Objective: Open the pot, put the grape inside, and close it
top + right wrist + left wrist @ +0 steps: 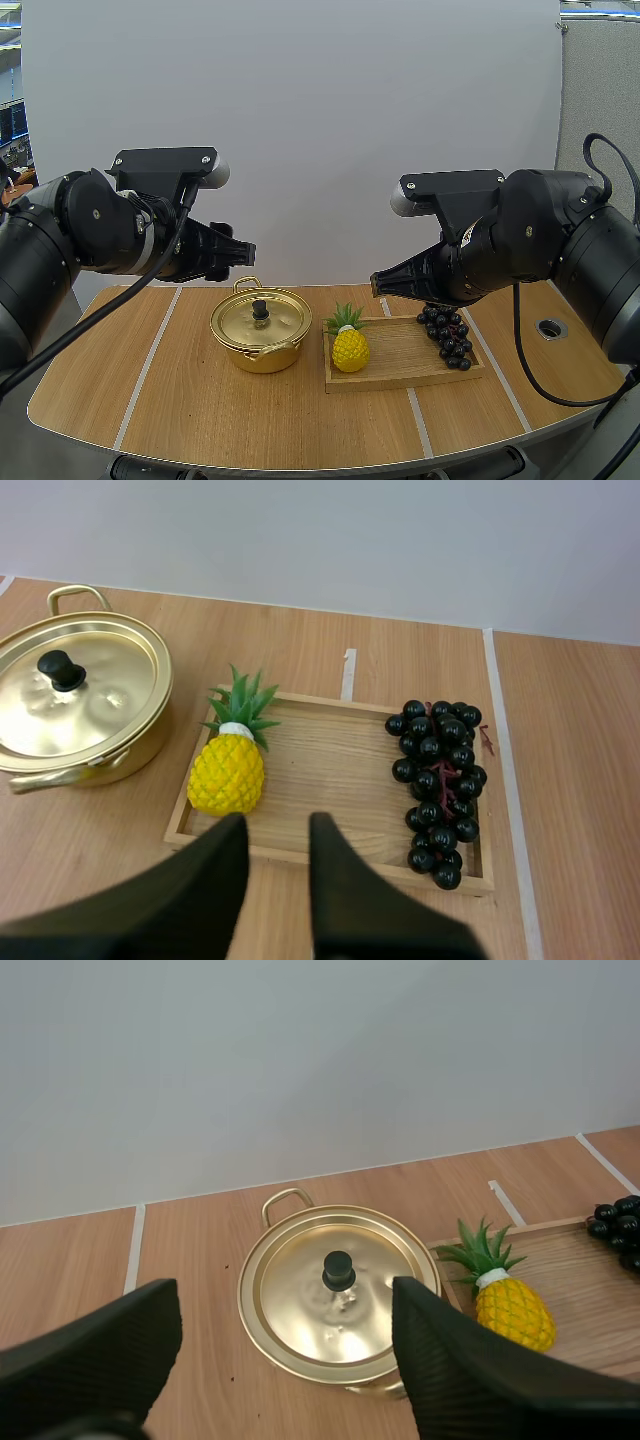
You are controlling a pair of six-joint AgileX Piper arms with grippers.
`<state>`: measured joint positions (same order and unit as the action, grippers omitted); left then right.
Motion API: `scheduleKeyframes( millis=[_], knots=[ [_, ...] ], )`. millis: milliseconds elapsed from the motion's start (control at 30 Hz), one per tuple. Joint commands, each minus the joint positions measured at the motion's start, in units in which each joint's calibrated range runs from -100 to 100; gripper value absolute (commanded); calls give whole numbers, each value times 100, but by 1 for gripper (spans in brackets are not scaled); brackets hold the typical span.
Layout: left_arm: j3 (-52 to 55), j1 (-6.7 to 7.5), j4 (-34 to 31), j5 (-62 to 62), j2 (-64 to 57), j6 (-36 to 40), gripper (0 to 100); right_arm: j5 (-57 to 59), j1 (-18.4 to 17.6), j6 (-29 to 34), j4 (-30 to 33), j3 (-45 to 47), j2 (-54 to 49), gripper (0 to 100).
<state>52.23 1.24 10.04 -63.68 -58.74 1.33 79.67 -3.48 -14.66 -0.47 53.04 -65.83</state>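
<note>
- My left tool (238,256) hangs in the air over the desk (190,420), just left of and above the pot (259,346). Its fingers (105,1350) stand wide apart and hold nothing.
- In the left wrist view the pot sits between and beyond the two fingers.
- My right tool (379,284) hangs above the far edge of the wooden tray (400,373). Its fingers (345,880) are parted by a narrow gap, with nothing between them.
- The pot is gold-coloured and stands on the desk, just left of the tray. The lid (280,322) is on it, black knob (260,310) upright at its centre.
- The bunch of grapes (446,334) is dark and lies in the right end of the tray, untouched.
- A toy pineapple (350,347) lies in the left end of the tray, leaves toward the far side, well apart from the grapes.
</note>
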Motion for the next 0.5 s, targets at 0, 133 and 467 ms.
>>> scheduleKeyframes(
  millis=[0, 133, 467],
  knots=[
    [-71, 16, 51, 91, 4, -158, 100, -233, 22, 14, 46, -41, -30, 100],
    [-71, 16, 51, 37, 32, -515, 100, -299, 22, 14, 46, -41, -30, 100],
    [-168, 16, 1076, -371, 1202, -2777, 100, -299, 22, 14, 46, -41, -30, 100]
  ],
)
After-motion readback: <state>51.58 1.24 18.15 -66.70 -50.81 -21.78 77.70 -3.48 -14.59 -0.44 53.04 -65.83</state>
